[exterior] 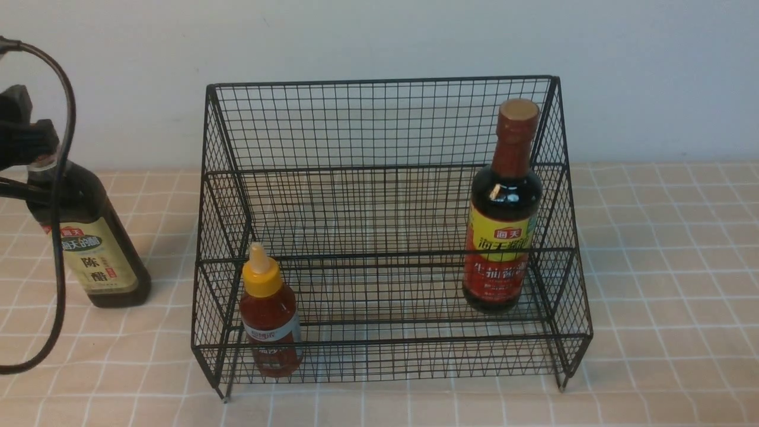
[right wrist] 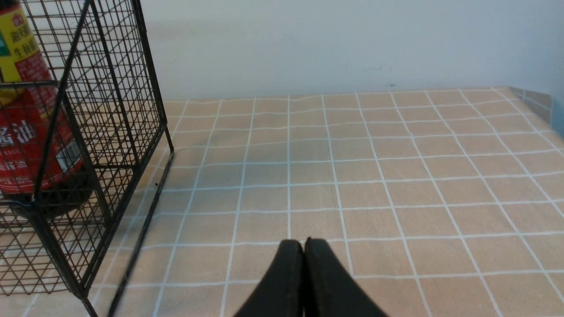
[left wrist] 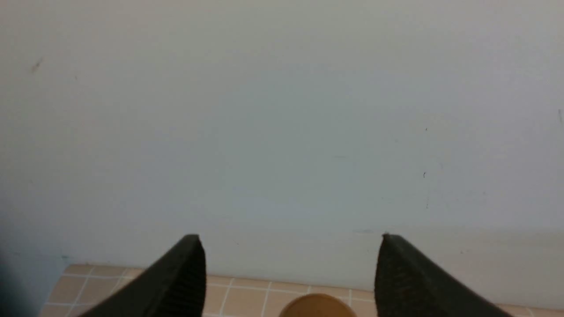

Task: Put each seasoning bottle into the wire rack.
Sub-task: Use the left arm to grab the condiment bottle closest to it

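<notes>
A large black wire-mesh rack with stepped tiers, sloping sides and a tall grid back stands in the middle of the tabletop. The tabletop has a matte beige covering ruled into squares by thin white lines. Behind it rises a plain pale wall.

Two bottles are inside the rack. A small, translucent red sauce bottle with a yellow cone-nozzle cap and a white label band stands upright at the left end of the lowest front tier. A glossy dark bottle with a red neck, a flat tan-topped cap and a yellow-and-red label stands upright on the next tier up, close to the right side mesh. The right wrist view shows its label through that mesh.

The third, a tall dark bottle with sloping shoulders and a beige label, stands upright on the tabletop just left of the rack, outside it.

The left fingers, black with ribbed inner faces and pointed tips, are spread wide at this bottle's top. In the left wrist view its round gold cap sits between them, with a gap visible on each side. A smooth black cable loops down in front of the bottle in the front view.

The right fingers, smooth, black and tapering, are pressed together with nothing between them. They are over bare tabletop to the right of the rack
</notes>
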Controlling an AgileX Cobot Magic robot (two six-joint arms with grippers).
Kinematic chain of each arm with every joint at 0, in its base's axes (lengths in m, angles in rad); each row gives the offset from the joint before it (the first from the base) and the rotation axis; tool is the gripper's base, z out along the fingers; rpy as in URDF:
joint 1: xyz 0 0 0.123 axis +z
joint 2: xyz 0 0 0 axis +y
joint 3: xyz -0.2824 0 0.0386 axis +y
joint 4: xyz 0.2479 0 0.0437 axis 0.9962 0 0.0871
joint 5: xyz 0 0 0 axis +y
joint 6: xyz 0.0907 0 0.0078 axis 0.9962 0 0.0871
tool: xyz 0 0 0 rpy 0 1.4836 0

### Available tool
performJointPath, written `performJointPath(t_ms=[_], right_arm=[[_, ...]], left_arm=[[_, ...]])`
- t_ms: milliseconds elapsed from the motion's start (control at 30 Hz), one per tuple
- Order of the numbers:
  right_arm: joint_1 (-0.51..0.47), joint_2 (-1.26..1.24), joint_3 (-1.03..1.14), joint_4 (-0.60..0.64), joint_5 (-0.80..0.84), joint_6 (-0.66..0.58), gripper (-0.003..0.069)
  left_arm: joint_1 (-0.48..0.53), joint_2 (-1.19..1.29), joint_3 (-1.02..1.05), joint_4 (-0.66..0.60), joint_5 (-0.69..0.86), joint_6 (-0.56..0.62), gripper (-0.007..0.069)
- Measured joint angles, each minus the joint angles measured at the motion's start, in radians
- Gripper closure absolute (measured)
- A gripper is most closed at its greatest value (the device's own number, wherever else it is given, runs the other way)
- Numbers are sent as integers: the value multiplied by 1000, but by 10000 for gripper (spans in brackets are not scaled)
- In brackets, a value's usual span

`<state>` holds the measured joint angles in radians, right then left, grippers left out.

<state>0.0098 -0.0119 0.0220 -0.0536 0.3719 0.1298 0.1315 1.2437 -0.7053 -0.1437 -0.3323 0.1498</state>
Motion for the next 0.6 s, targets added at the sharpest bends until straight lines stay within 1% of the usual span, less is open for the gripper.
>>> performJointPath(t_ms=[200,600], right_arm=[[0,0,0,0,0,0,673],[0,0,0,0,1,0,673]], left_arm=[[0,106,-46,0,-17,-6,155],[0,189,-51,0,-21,-9,163]])
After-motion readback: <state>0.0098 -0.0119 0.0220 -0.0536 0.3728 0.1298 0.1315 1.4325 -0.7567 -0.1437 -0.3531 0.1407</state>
